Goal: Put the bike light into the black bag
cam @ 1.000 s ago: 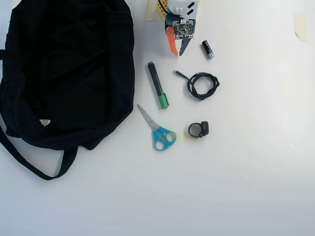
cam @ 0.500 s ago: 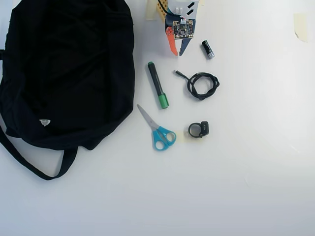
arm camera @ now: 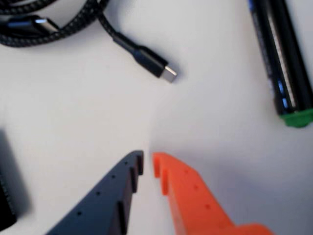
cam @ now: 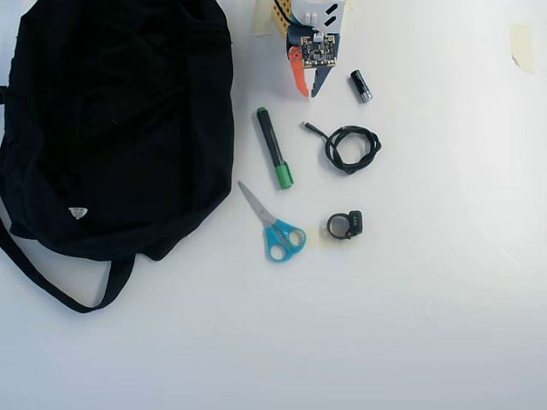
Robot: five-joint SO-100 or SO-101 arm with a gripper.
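overhead view showed the bike light (cam: 345, 225) lying alone on the white table (cam: 410, 325), just right of the blue-handled scissors (cam: 274, 226) and well apart from the gripper (cam: 308, 92) at the top of the frame. the black bag (cam: 120, 128) was spread at the left, its mouth not clearly seen from above.

several slips were judged possible. between gripper and light lay the coiled black cable (cam: 351, 147), so a straight descent along that line could have snagged the braid or dragged it onto the light. the short black cylinder (cam: 361, 86), just beside the gripper, could have been taken by mistake, being small and dark as well. the light was small, so a pinch on the loop strap alone was judged likely to let it swing or drop. the floppy bag could have been missed at release if its opening lay folded shut; that could not be told.

the arm was seen drawn back near its base, wrist pointed down at the table. in the wrist view the fingertips (arm camera: 138, 161) were almost together, a thin gap between them, with nothing held; the cable's plug (arm camera: 155, 62) and the green-capped marker (arm camera: 286, 63) lay ahead of them.
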